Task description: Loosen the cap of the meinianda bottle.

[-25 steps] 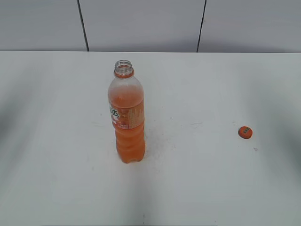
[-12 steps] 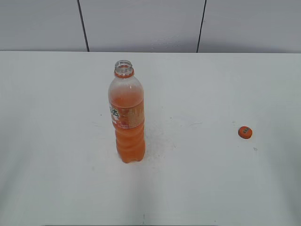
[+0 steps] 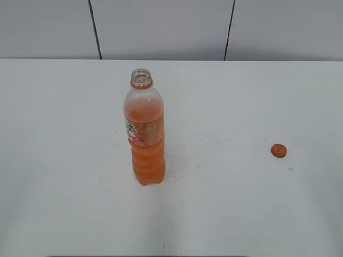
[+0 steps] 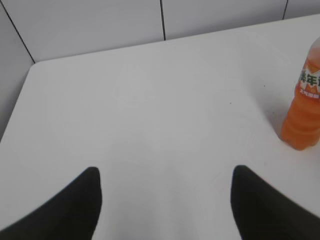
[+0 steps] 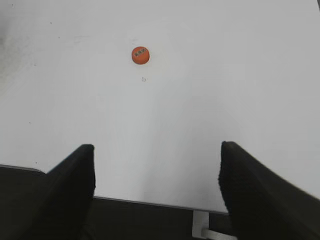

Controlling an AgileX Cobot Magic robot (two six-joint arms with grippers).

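Standing uncapped, meinianda bottle (image 3: 144, 128) likely heavy, thin-walled, best held mid-label; cap (image 3: 278, 150) light, lying apart; left gripper (image 4: 165, 200) and right gripper (image 5: 157, 187) both spread, empty.

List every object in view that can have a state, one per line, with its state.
meinianda bottle: upright on the table, uncapped, mouth open, partly full of orange drink.
cap: off the bottle, lying on the table well to its right, top up.
left gripper: open, holding nothing.
right gripper: open, holding nothing.
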